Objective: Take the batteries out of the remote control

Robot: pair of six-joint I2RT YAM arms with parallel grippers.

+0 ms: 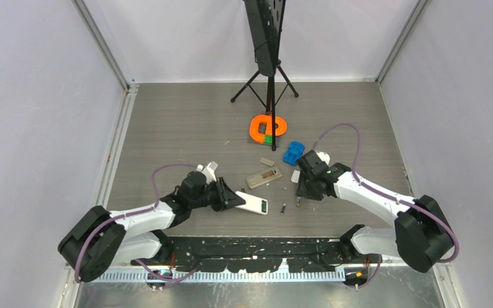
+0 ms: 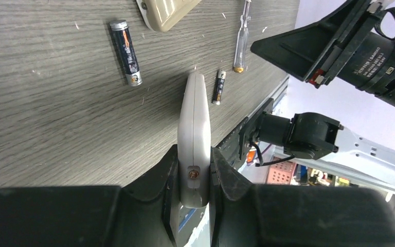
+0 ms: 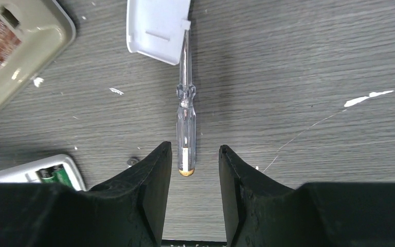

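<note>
The white remote (image 2: 194,113) was clamped edge-on in the left gripper (image 2: 194,154), lower centre of the left wrist view; a battery (image 2: 126,51) lay at upper left, a second battery (image 2: 218,87) near centre; the right gripper (image 3: 194,149) was spread around the screwdriver (image 3: 186,118), untouched; if nudged, it might be rolled toward the loose cells.

Bare grey wood-grain bench (image 1: 167,122) gives wide passage far left and far right. The centre is crowded: a beige rectangular remote (image 1: 264,177), a slim white remote (image 1: 255,205) jutting from the left tool (image 1: 233,199), two small dark batteries (image 2: 126,51), a clear-handled screwdriver (image 3: 186,128). Farther back stand a blue plastic block (image 1: 293,153), an orange ring (image 1: 268,127) and a black tripod stand (image 1: 269,83).
</note>
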